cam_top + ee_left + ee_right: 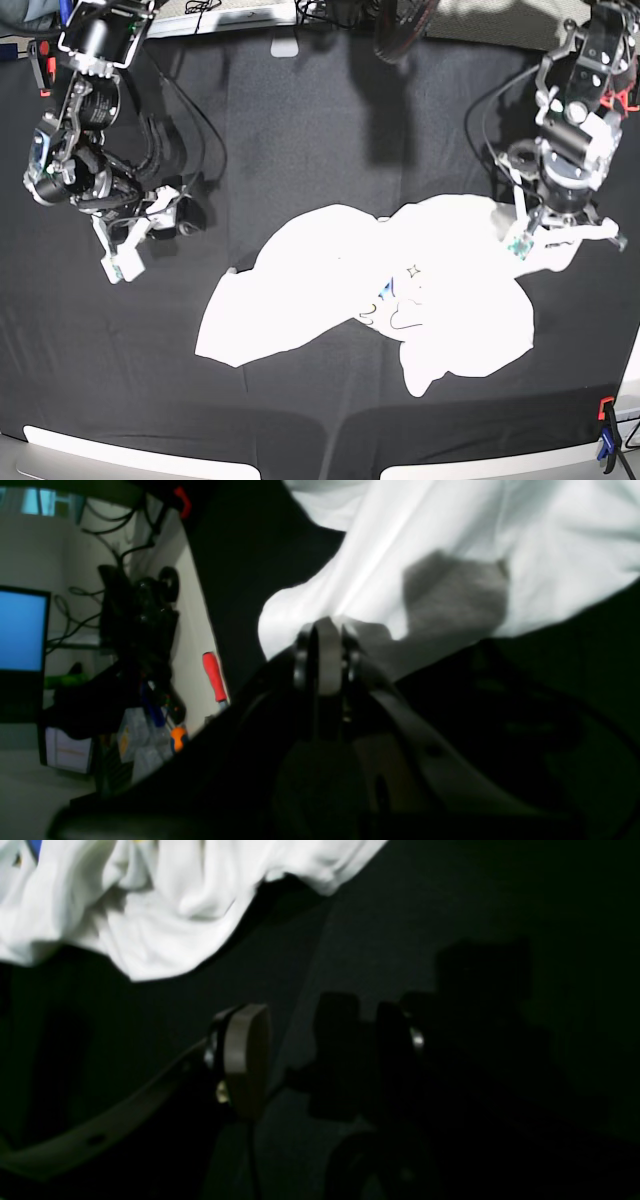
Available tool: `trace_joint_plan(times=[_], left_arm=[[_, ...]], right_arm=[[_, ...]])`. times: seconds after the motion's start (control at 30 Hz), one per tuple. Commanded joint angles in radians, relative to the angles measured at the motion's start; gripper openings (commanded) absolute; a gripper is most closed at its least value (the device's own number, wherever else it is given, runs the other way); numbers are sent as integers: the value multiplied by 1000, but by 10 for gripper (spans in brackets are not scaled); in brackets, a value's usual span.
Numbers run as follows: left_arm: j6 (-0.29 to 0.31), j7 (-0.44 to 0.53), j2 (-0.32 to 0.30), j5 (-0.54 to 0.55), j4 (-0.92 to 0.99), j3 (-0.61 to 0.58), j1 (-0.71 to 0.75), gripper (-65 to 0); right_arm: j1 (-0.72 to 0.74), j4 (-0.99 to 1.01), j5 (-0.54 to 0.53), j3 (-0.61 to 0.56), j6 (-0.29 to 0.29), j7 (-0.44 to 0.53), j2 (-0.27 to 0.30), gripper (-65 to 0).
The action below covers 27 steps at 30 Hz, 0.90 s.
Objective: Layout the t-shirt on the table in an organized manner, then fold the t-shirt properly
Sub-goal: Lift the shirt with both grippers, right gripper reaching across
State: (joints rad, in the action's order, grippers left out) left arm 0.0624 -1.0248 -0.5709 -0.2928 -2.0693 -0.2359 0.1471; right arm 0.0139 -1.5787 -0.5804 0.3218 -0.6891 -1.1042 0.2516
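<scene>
1. The t-shirt (400,300) is lying crumpled near the middle of the worktop (300,130), bunched into two uneven lobes with only scraps of its print showing; nothing is being seen that counts as a fold.
2. The task is being judged as early in its first half: the garment is not yet spread flat, the sleeves and hem are not being told apart in the heap, and the whole folding part is left to be done.
3. The left tool (327,632) is being kept shut on the t-shirt; in the left wrist view white cloth is being pinched right at the closed tips, with the fabric fanning away from them and a grey shadow falling across it.
4. In the base view that pinched spot is being placed at the shirt's edge on the view's right, so the garment is stretching away from the left tool toward the middle of the worktop.
5. The right tool (320,1055) is being held partly open with nothing between its pads; in its wrist view only dark worktop is lying under the gap.
6. The t-shirt is being seen near that tool but apart from it, its closest rumpled edge lying above and to the left in the right wrist view, untouched.
</scene>
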Motion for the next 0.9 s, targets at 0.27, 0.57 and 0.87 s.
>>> trace_joint_plan(times=[0.27,0.57,0.87], left_arm=[[-14,58,-11,-21,-18,7,-12,-650],[-16,183,-11,-18,-18,7,-12,-650],[-40,274,-12,-9,-9,7,-46,-650]], right_arm=[[112,-18,151,-498,-9,75,72,-321],[248,-20,469,-891,-9,174,72,-376],[288,-21,827,-1159,185,317,72,-401]])
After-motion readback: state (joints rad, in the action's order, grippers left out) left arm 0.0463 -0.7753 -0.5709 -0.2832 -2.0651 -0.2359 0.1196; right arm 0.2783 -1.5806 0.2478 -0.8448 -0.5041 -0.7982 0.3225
